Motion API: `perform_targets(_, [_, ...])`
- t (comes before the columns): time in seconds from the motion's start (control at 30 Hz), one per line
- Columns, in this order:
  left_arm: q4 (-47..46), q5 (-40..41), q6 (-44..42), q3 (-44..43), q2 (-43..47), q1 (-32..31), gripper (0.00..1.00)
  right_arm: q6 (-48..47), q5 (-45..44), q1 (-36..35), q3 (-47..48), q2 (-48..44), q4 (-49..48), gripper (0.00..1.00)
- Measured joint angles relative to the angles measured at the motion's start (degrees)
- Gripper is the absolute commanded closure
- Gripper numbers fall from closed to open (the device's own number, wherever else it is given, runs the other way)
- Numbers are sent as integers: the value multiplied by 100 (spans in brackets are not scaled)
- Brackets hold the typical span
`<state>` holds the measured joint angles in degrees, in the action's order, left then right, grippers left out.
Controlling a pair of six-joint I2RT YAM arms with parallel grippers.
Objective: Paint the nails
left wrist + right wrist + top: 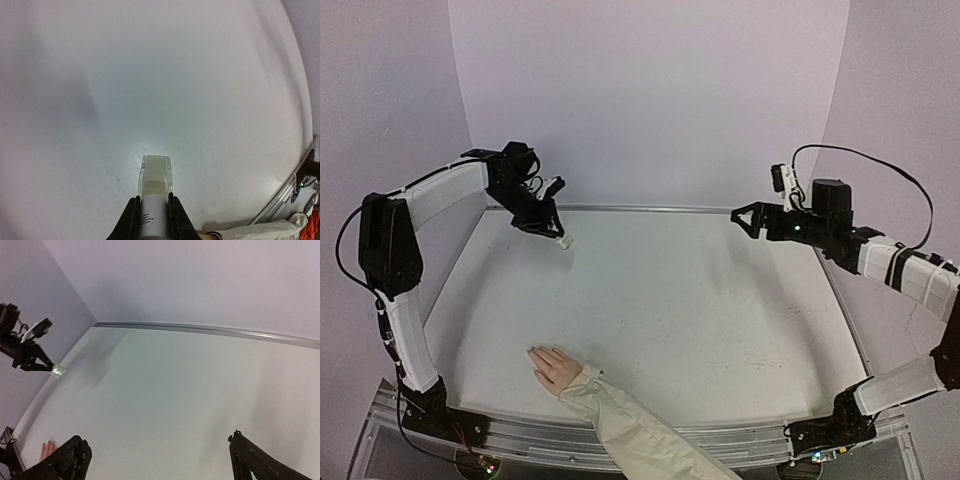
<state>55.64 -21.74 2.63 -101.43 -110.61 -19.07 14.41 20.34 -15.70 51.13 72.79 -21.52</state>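
A pale pink hand (553, 368) in a cream sleeve (620, 425) lies flat on the white table (700, 310) near the front left, fingers pointing to the far left. Its nails are too small to make out. My left gripper (555, 232) is over the far left corner, shut on a small white bottle (154, 187) whose clear glass end sticks out past the fingertips. The black fingers (131, 220) clamp its white labelled part. My right gripper (745, 217) is raised at the far right, open and empty, with its jaws wide apart in the right wrist view (160, 452).
A metal rail (650, 209) runs along the table's far edge below the lilac back wall. Lilac side walls close in left and right. Another rail (720, 435) with the arm bases lines the near edge. The sleeve edge (260, 231) shows low in the left wrist view.
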Motion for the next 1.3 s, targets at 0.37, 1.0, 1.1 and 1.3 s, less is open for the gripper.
perform_targets(0.37, [-7, -2162, -1178, 2, 525, -1552, 100, 46, 2275, -1814, 387, 2004, -1692, 18])
perform_targets(1.0, [-2, -2756, -1469, 111, 1023, -1941, 100, 461, 3637, -2664, 1180, 2938, -3108, 67])
perform_targets(1.1, [-4, -2758, -1471, 111, 1025, -1952, 100, 540, 3753, -2660, 1237, 3008, -3200, 76])
perform_targets(1.3, [0, -2708, -1513, 111, 1032, -1956, 94, 671, 3985, -2632, 1366, 3167, -3294, 100])
